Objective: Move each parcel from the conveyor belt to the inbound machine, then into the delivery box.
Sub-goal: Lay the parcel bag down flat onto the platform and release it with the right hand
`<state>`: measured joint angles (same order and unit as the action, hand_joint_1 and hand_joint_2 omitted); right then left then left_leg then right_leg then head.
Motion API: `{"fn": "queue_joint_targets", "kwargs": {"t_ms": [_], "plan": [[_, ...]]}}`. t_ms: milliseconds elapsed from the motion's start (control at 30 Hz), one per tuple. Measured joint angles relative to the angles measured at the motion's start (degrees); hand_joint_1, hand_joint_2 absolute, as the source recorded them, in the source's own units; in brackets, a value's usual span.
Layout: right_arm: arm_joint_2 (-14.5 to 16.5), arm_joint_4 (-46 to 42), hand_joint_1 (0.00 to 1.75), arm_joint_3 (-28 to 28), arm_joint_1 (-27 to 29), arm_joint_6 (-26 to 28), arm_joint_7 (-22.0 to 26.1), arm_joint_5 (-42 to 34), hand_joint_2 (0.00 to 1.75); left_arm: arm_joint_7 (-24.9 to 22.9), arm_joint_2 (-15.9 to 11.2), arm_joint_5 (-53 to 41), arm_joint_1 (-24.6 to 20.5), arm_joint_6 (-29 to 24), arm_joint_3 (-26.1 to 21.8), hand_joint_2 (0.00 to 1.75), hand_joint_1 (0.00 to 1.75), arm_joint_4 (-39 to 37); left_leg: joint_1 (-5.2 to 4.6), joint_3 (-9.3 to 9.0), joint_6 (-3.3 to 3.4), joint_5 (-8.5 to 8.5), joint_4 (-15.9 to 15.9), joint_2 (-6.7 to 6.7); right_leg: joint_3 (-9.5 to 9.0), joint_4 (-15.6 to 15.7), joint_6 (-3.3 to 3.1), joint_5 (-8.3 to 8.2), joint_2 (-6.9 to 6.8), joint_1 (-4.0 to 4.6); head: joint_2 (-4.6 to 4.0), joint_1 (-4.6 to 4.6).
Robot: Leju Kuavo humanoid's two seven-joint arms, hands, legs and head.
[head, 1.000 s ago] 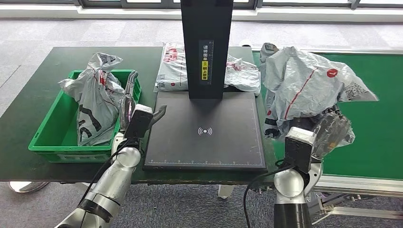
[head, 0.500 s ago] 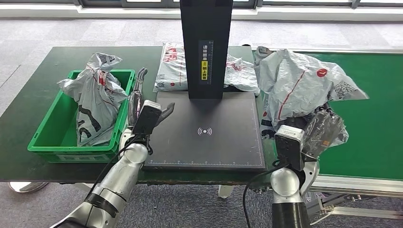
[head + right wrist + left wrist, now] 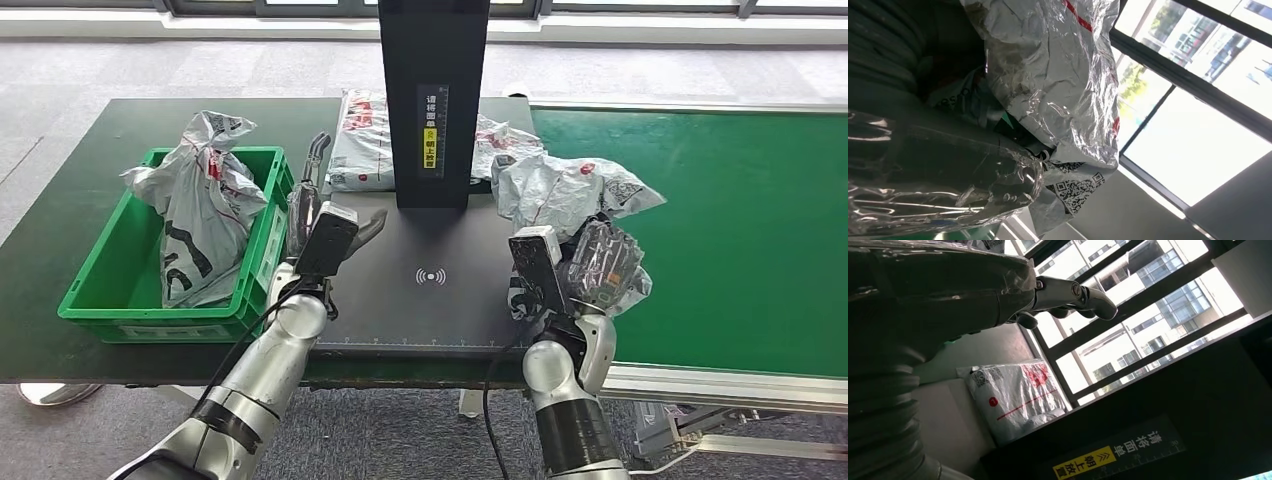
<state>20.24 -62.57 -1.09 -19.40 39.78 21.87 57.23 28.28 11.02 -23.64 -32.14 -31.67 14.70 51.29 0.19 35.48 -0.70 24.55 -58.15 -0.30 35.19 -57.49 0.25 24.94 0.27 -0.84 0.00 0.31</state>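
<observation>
1. The right hand (image 3: 600,268) has carried the grey bag (image 3: 560,192) off the green belt (image 3: 740,220). The bag is now over the right edge of the black scan plate (image 3: 430,300).
2. I think setting the bag on the plate comes next.
3. The right hand holds the bag tight, lowered.
4. The left hand (image 3: 318,215) has moved in near the plate, beside the green box (image 3: 110,300). Its fingers are spread and it holds nothing.

A: Where is the scanner plate (image 3: 430,290)?
B: Centre. The bin (image 3: 120,285) lies at nine o'clock, the belt (image 3: 730,230) at three.
A: And the bags?
B: One bag (image 3: 200,215) in the bin, another bag (image 3: 360,140) behind the post (image 3: 433,100) at twelve.
</observation>
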Motion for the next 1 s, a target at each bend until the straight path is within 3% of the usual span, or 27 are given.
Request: {"fn": "queue_joint_targets", "kwargs": {"t_ms": [167, 300, 533, 867, 900, 1000], "plan": [[0.75, 7.60, 1.75, -1.84, -3.43, 0.04, 0.78, -6.79, 1.75, -0.58, 1.57, -0.05, -0.94, -0.45, 0.33, 1.75, 0.00, 1.61, 0.01, 0.01, -0.01, 0.00, 0.00, -0.01, -0.01, -0.03, 0.00, 0.00, -0.01, 0.01, 0.00, -0.01], [1.21, 11.00, 1.75, -9.76, -5.02, 0.01, -0.49, -13.43, 1.75, -0.61, 2.84, 0.21, -2.71, -0.55, 0.49, 1.75, 0.00, 1.72, 0.02, 0.01, -0.01, 0.00, 0.01, 0.00, 0.02, -0.04, -0.02, 0.01, 0.00, 0.02, 0.00, 0.00], [1.54, 12.20, 1.75, -21.80, -7.39, -0.94, -4.80, -16.16, 1.75, -0.54, 4.49, 0.28, -4.56, -0.54, 0.51, 1.75, 0.00, 1.24, 0.03, 0.01, -0.04, -0.02, 0.01, -0.01, 0.04, -0.04, -0.04, 0.02, 0.00, 0.02, 0.00, 0.00], [1.57, 12.60, 1.71, -28.62, -10.31, -2.57, -3.91, -22.12, 1.75, 0.06, 5.31, 0.40, -6.35, -1.19, 0.49, 1.75, 0.00, -0.07, 0.02, 0.01, -0.04, -0.03, 0.00, -0.02, 0.02, -0.03, -0.03, 0.01, 0.00, 0.02, 0.00, 0.00], [1.57, 12.59, 1.28, -29.62, -10.61, -2.95, -4.42, -22.73, 1.75, 0.09, 5.31, 0.44, -6.48, -1.25, 0.48, 1.75, 0.00, -0.17, 0.02, 0.01, -0.04, -0.03, 0.00, -0.02, 0.02, -0.03, -0.03, 0.01, 0.00, 0.02, 0.00, 0.00], [1.57, 12.82, 0.00, -32.43, -11.81, -5.18, -9.69, -23.93, 0.44, -0.20, 5.30, 0.19, -6.81, -1.60, 0.35, 1.75, 0.00, -0.40, 0.03, 0.01, -0.05, -0.02, 0.01, -0.02, 0.02, -0.04, -0.03, 0.02, 0.00, 0.03, 0.00, -0.01]]}}
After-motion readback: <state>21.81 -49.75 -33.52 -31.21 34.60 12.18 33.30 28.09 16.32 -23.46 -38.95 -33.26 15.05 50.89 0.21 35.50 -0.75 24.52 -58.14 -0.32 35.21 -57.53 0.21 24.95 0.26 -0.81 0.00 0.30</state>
